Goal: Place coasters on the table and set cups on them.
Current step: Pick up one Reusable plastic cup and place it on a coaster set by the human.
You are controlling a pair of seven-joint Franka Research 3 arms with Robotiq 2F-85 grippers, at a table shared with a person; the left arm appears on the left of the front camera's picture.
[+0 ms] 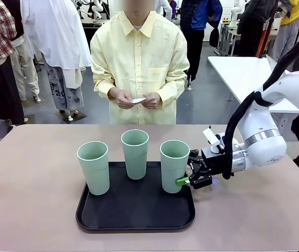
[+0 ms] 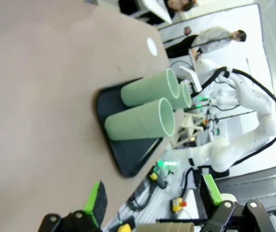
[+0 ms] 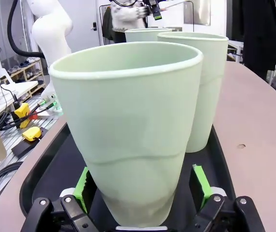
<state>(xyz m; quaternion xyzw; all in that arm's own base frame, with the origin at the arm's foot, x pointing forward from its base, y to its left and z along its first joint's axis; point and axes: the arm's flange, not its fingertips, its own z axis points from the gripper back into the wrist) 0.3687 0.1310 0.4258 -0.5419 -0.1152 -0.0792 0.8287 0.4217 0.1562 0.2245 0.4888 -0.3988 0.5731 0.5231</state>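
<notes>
Since the rightmost cup (image 1: 174,165) stands upright on the right end of the tray (image 1: 134,227), its long axis vertical and its mouth up, the move ahead seems to turn on a sideways hold low on its body. The right gripper (image 1: 189,170) comes in level from off the tray's right edge and straddles that cup near its base. In the right wrist view the cup's wall sits between the two green pads (image 3: 200,180), one on each side and close to it. The jaws stand fully apart and have hold of nothing. Closing them would probably be enough to take the cup.

The middle cup (image 1: 135,152) stands at the tray's far edge and the leftmost cup (image 1: 93,167) at its left end. Both are upright and apart from their neighbours, so the right one can likely be lifted without knocking them.

The left gripper (image 2: 152,198) hangs well off the tray's left side above the table (image 1: 34,184). It is wide open too and empty, and the right arm is plainly the nearer one.

Beyond the tray's far side, across the table, the person's hands (image 1: 137,98) hold a small thin white thing at waist height. I take it for the coasters (image 1: 139,100), though it is too small to be sure. A round white coaster already lies on the table beyond the tray's right side, so where the cup should go is marked.
</notes>
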